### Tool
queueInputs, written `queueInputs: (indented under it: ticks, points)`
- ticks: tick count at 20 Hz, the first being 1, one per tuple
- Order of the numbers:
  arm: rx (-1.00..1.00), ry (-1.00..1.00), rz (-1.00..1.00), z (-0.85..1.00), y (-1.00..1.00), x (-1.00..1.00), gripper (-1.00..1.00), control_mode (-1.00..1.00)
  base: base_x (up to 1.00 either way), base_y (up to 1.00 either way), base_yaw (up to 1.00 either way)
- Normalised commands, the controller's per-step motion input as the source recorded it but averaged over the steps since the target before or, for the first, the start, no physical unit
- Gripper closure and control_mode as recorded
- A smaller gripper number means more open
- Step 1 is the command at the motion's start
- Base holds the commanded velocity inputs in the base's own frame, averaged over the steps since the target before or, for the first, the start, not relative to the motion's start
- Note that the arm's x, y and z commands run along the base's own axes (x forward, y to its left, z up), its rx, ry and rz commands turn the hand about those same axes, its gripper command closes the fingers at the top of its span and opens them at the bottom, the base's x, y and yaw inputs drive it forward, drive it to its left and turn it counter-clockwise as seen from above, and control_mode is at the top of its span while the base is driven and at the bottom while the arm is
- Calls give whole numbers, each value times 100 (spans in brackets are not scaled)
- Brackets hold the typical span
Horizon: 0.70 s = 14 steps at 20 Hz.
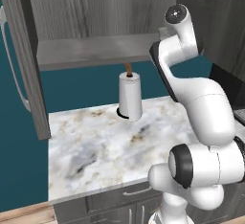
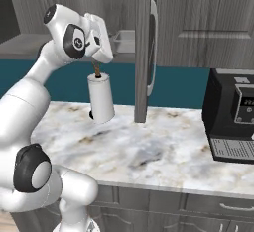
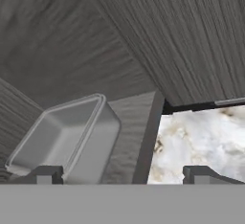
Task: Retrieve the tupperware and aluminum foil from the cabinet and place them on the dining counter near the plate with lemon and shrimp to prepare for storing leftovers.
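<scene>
Gripper state: you are looking along a gripper whose two finger tips are standing wide apart with nothing between them
Gripper position: the hand is hanging at the open front of the cabinet, level with its inner shelf, above the paper-towel roll
Tupperware location: the tupperware is sitting on the shelf just ahead of the left tip, tilted in the hand view because the camera is rolled; in the right base view it is showing as a pale box just beyond the hand
Alignment risk: the gap between the tips is centring on the shelf edge, not on the container, so you are risking a closure on wood or on air if you advance as is
Contact risk: one tip is lining up with the near rim, and a forward push is likely to shove the light container deeper into the cabinet
Grasp risk: the walls are thin, clear and sloped, so a pinch on a corner is liable to slip or flip the container off the shelf onto the marble top
Collision risk: the open door with its curved handle is standing just beside the hand, and a wide swing on withdrawal is likely to strike it or the roll below
Aluminum foil: you are not getting a usable sighting from here
</scene>
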Motion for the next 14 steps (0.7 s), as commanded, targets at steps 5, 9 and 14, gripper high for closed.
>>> queueInputs:
  ticks: [5,9,14]
  points:
    - [-2,6,0,0,-19,26,-100,-100,0,0,0]
    - [-2,5,0,0,-15,32,-100,-100,0,0,0]
    - [-1,7,0,-1,-6,37,-100,-100,0,0,0]
